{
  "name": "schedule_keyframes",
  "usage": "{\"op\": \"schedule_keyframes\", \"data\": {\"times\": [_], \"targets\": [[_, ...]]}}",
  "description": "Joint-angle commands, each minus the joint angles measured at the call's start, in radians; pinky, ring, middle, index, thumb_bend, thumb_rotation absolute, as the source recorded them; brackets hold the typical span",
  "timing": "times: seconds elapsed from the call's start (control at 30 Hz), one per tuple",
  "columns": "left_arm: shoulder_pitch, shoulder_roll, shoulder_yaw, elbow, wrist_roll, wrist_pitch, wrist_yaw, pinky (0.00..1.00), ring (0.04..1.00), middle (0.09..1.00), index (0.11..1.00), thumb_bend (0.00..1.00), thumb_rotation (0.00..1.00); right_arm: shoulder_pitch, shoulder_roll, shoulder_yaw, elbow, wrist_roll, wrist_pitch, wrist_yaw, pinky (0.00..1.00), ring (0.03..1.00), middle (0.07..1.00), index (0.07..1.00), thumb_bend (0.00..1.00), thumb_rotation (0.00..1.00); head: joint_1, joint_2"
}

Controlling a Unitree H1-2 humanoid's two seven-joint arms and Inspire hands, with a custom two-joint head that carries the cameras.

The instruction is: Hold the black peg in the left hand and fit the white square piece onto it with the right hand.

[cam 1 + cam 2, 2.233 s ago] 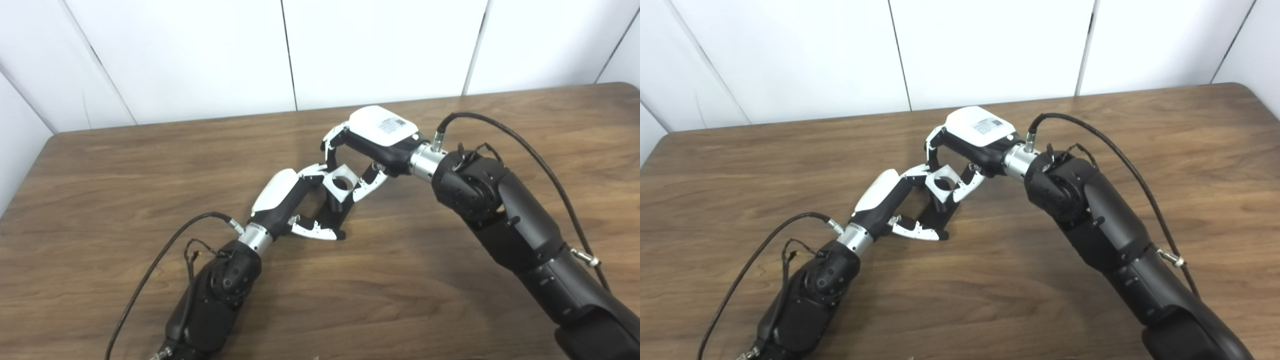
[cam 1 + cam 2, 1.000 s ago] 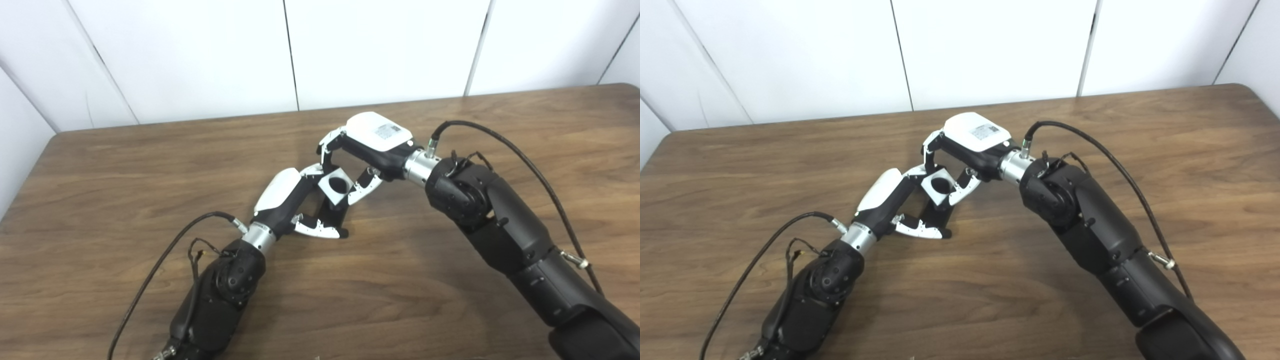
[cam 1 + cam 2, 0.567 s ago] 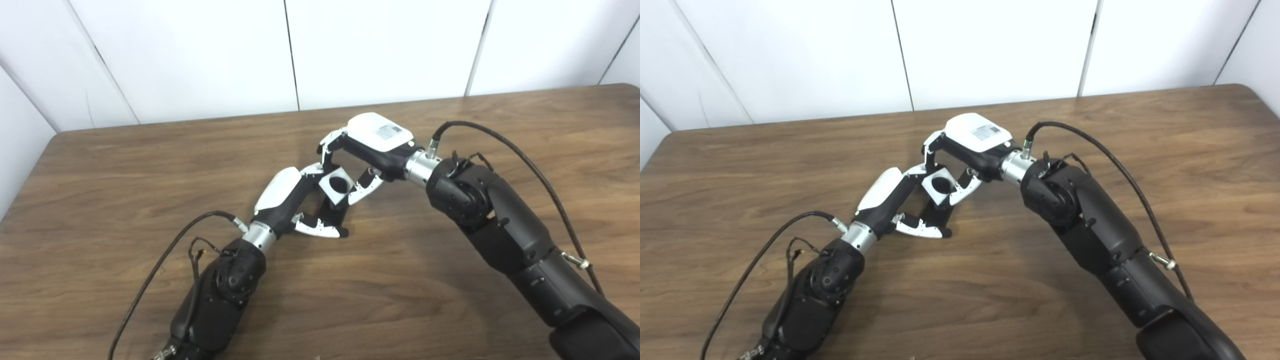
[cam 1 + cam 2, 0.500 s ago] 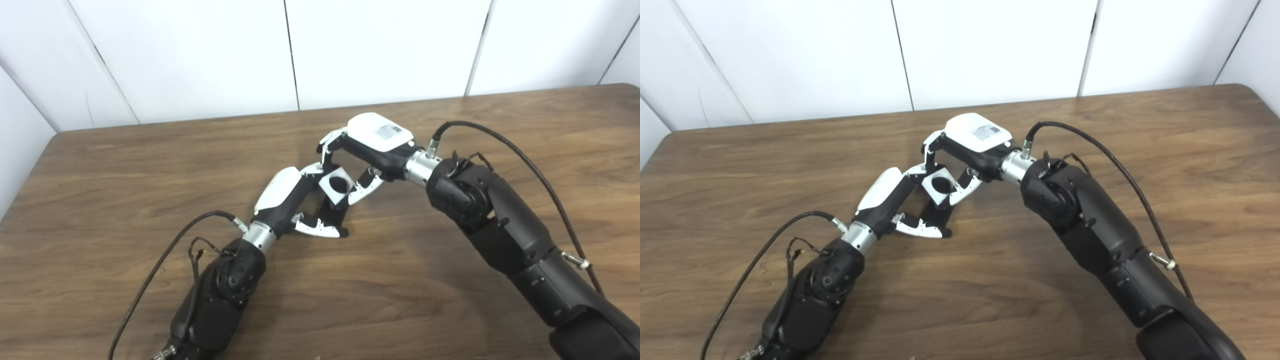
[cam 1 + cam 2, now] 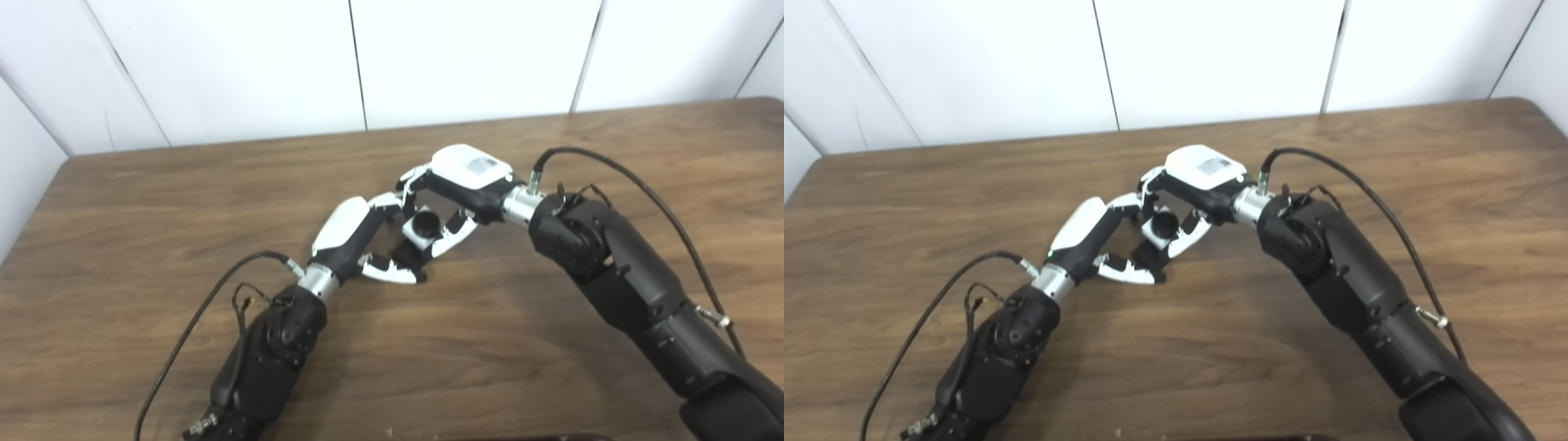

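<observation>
My left hand (image 5: 361, 236) grips the black peg (image 5: 409, 257) near the middle of the wooden table (image 5: 153, 202), its thumb lying along the peg's base. The white square piece (image 5: 422, 228) sits over the top of the peg, and the black peg end shows in its round hole. My right hand (image 5: 453, 193) comes in from the right and is opening its fingers and thumb around the white piece. In the right eye view the same white piece (image 5: 1160, 229) rests between both hands. The peg's lower part is partly hidden by the fingers.
Black cables run from both wrists, one looping over the table at the left (image 5: 202, 312), one arching at the right (image 5: 618, 177). White wall panels (image 5: 429, 55) stand behind the table's far edge.
The white piece has gone down onto the peg, whose dark end now fills the hole. My right hand sits a little lower and closer to my left. The camera has tilted slightly.
</observation>
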Motion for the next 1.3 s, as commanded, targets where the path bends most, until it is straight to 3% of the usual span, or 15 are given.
{"op": "schedule_keyframes", "data": {"times": [0.0, 0.37, 0.73, 0.97, 1.0, 1.03, 1.1, 1.27], "targets": [[0.002, 0.013, -0.005, 0.004, 0.020, 0.048, -0.020, 0.78, 0.913, 0.884, 0.701, 0.91, 0.21, -0.032, -0.007, -0.001, -0.033, -0.008, 0.021, 0.021, 0.85, 0.843, 0.838, 0.738, 0.85, 0.30, 0.001, 0.002], [0.001, 0.013, -0.006, 0.008, 0.019, 0.051, -0.016, 0.77, 0.903, 0.875, 0.681, 0.90, 0.21, -0.036, -0.010, -0.005, -0.032, -0.008, 0.018, 0.023, 0.84, 0.837, 0.840, 0.754, 0.91, 0.32, -0.002, 0.001], [0.000, 0.009, -0.004, 0.017, 0.011, 0.043, -0.006, 0.79, 0.905, 0.873, 0.588, 0.85, 0.17, -0.034, -0.013, -0.015, -0.046, -0.008, 0.031, 0.023, 0.86, 0.840, 0.842, 0.764, 0.91, 0.32, -0.003, 0.002], [-0.003, 0.005, -0.002, 0.023, 0.011, 0.041, 0.001, 0.79, 0.905, 0.871, 0.557, 0.84, 0.17, -0.042, -0.009, -0.073, -0.059, 0.026, 0.034, -0.013, 0.86, 0.852, 0.852, 0.777, 0.87, 0.32, -0.003, 0.002], [-0.004, 0.005, -0.001, 0.025, 0.011, 0.041, 0.001, 0.79, 0.908, 0.874, 0.519, 0.65, 0.11, -0.044, -0.007, -0.088, -0.066, 0.029, 0.036, -0.021, 0.84, 0.848, 0.851, 0.780, 0.87, 0.33, -0.002, 0.001], [-0.004, 0.005, -0.001, 0.025, 0.011, 0.041, 0.001, 0.80, 0.908, 0.874, 0.506, 0.59, 0.09, -0.047, -0.004, -0.104, -0.070, 0.037, 0.036, -0.034, 0.82, 0.844, 0.848, 0.781, 0.86, 0.33, -0.002, 0.001], [-0.004, 0.006, -0.001, 0.026, 0.012, 0.040, 0.003, 0.79, 0.905, 0.874, 0.494, 0.53, 0.08, -0.055, 0.005, -0.145, -0.071, 0.064, 0.032, -0.068, 0.74, 0.811, 0.830, 0.769, 0.84, 0.34, -0.001, 0.001], [-0.005, 0.007, -0.001, 0.029, 0.011, 0.036, 0.005, 0.79, 0.903, 0.873, 0.493, 0.52, 0.07, -0.076, 0.021, -0.233, -0.075, 0.108, 0.053, -0.146, 0.68, 0.792, 0.819, 0.776, 0.77, 0.41, -0.001, 0.000]]}}
